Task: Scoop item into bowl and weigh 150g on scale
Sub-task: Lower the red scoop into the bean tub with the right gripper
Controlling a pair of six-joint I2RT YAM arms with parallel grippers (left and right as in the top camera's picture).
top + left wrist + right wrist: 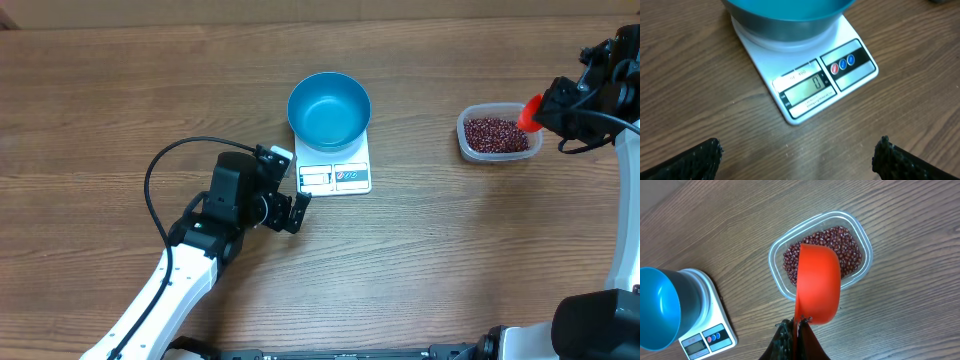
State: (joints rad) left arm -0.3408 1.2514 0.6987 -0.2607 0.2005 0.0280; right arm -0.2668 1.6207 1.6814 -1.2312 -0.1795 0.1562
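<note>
The blue bowl [329, 108] stands empty on the white scale [336, 176], whose display [805, 90] reads zero. Dark red-brown beans [495, 133] fill a clear tub [462, 138] at the right. My right gripper [545, 106] is shut on the handle of a red scoop [530, 113]. In the right wrist view the scoop [818, 282] hangs on its side over the tub's near half, above the beans [846, 245], held by that gripper [796, 323]. My left gripper [291, 207] sits open beside the scale's front left corner. Its fingertips [707, 155] stand wide apart over bare wood.
The wooden table [120, 90] runs wide to the left and front. My left arm and its black cable loop [150, 180] lie at the front left. The right arm's base [600, 325] sits at the front right corner.
</note>
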